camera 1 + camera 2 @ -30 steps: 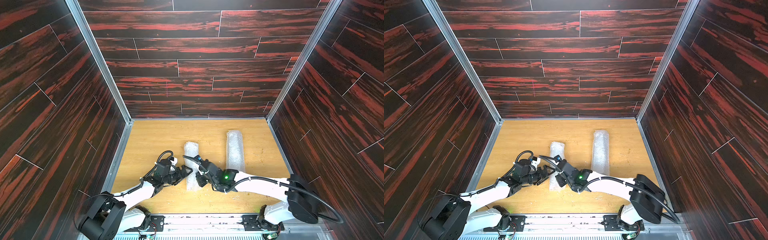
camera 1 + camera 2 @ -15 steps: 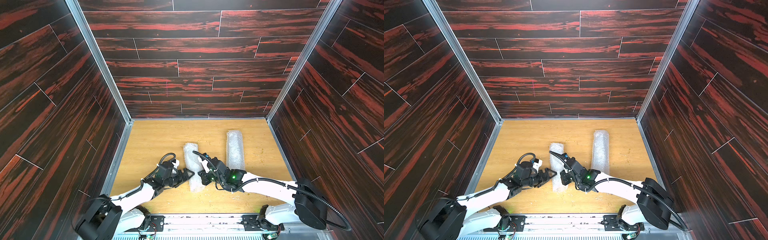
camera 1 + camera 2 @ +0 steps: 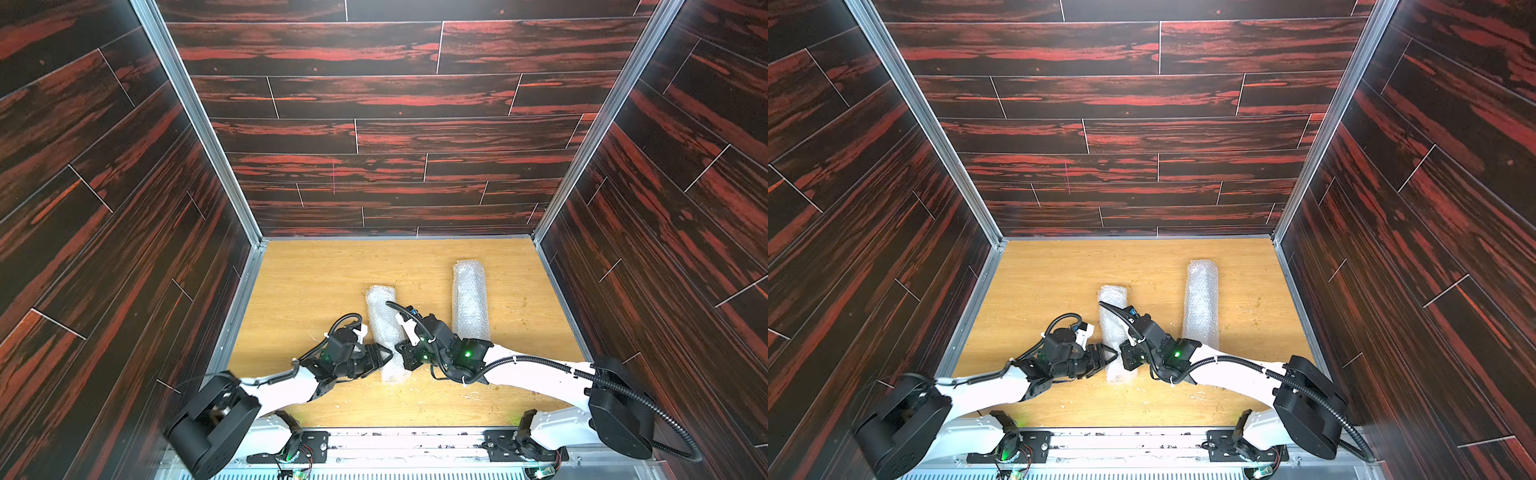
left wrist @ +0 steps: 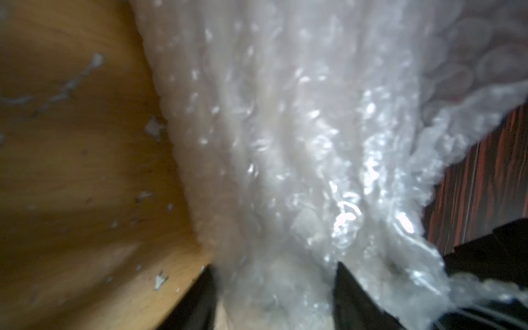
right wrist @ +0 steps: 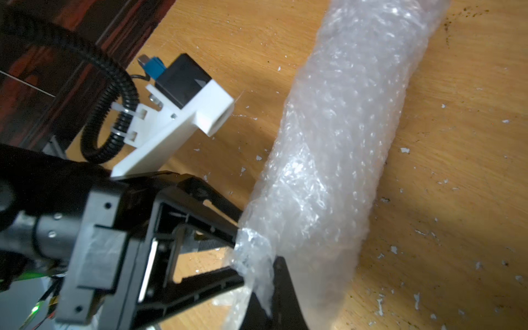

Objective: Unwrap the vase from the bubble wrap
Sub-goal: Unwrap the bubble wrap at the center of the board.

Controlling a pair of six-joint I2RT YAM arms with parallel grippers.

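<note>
Left fingers (image 3: 381, 356) were closing on the near bubble wrap roll (image 3: 384, 316) on the desk (image 3: 316, 291). Right fingers (image 3: 405, 355), shut tight, pinched its loose edge.

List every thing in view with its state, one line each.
near roll: lying flat, rolled up, its near end bunched between both claws.
far roll: lying flat, fully rolled, untouched.
left claw: closing on a bunched fold of the near roll.
right claw: shut, apparently pinching the near roll's loose edge.
table: flecked with small white scraps.
</note>
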